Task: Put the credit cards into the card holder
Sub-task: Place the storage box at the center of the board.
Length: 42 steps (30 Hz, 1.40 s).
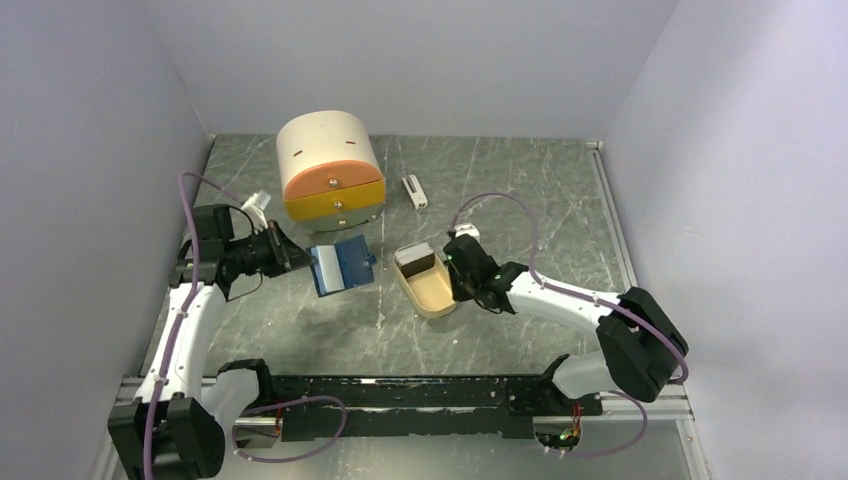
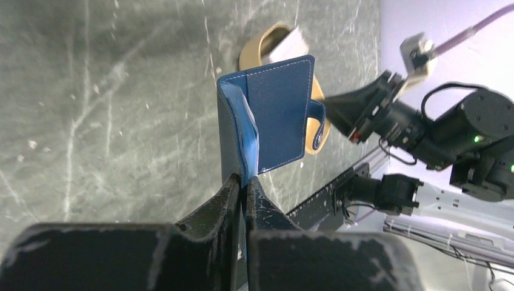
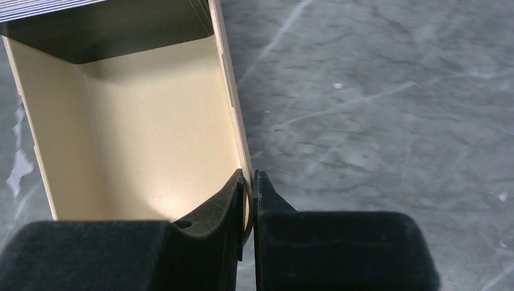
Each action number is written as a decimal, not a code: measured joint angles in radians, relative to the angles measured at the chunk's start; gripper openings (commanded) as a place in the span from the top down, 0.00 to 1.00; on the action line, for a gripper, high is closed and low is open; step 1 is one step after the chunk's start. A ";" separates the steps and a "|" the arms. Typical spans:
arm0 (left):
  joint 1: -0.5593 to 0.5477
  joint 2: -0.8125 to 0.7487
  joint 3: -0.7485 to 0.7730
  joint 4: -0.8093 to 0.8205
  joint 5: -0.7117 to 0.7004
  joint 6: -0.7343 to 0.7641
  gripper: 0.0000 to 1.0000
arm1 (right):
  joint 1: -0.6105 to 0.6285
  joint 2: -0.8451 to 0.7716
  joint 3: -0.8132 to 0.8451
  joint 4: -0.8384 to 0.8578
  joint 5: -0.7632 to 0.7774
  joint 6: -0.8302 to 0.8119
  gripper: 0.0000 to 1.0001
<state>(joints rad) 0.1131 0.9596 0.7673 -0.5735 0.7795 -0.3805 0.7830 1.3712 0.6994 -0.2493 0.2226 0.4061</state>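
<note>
Card holder (image 1: 342, 264), gripped by one edge in the left end effector (image 2: 244, 182), may slip shut; at 3 o'clock, right end effector (image 3: 250, 182) clamps the tan tin (image 1: 432, 288)

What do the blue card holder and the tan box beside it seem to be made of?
The card holder looks like leather or an imitation of it: a matte navy surface with pale stitching along its edge. The tan tin seems to be thin painted metal: smooth satin walls, a thin sharp rim and soft reflections inside. Plastic cannot be excluded.
</note>
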 measured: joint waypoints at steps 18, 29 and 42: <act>-0.391 0.145 -0.151 0.217 -0.089 -0.225 0.91 | -0.206 -0.026 -0.046 -0.085 0.143 0.170 0.76; -0.462 0.235 -0.216 0.319 -0.161 -0.278 0.85 | -0.213 -0.122 0.033 -0.274 0.134 0.199 0.35; -0.498 0.294 -0.232 0.389 -0.191 -0.298 0.73 | 0.025 -0.246 0.074 -0.073 -0.109 0.316 0.37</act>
<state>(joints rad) -0.3847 1.2533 0.5350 -0.1841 0.5888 -0.6788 0.8082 1.1255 0.7731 -0.3222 0.1131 0.7219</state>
